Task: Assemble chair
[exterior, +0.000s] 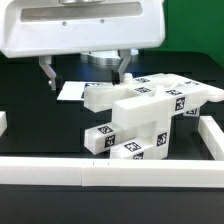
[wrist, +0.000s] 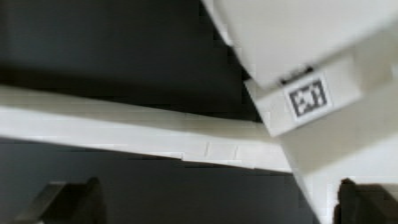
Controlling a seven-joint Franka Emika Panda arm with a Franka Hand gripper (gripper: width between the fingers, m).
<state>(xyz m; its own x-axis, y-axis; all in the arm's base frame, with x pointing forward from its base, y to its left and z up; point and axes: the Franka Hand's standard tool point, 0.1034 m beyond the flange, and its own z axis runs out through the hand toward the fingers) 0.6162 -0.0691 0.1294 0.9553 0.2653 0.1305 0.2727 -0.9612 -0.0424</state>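
Observation:
The chair parts (exterior: 140,115) are white blocks with black-and-white tags, clustered together in the middle of the table in the exterior view. A flat slab (exterior: 165,97) lies on top, and small blocks (exterior: 103,138) stick out low on the exterior view's left. My gripper (exterior: 85,72) hangs above and in front of the cluster. Its two dark fingers (exterior: 47,76) are wide apart with nothing between them. In the wrist view the gripper (wrist: 214,205) is open over dark table, and a tagged white part (wrist: 311,97) lies ahead of one fingertip (wrist: 365,200).
A long white border rail (exterior: 110,170) runs along the front and another (exterior: 212,135) along the exterior view's right. The marker board (exterior: 70,92) lies flat behind the cluster. A white bar (wrist: 125,125) crosses the wrist view.

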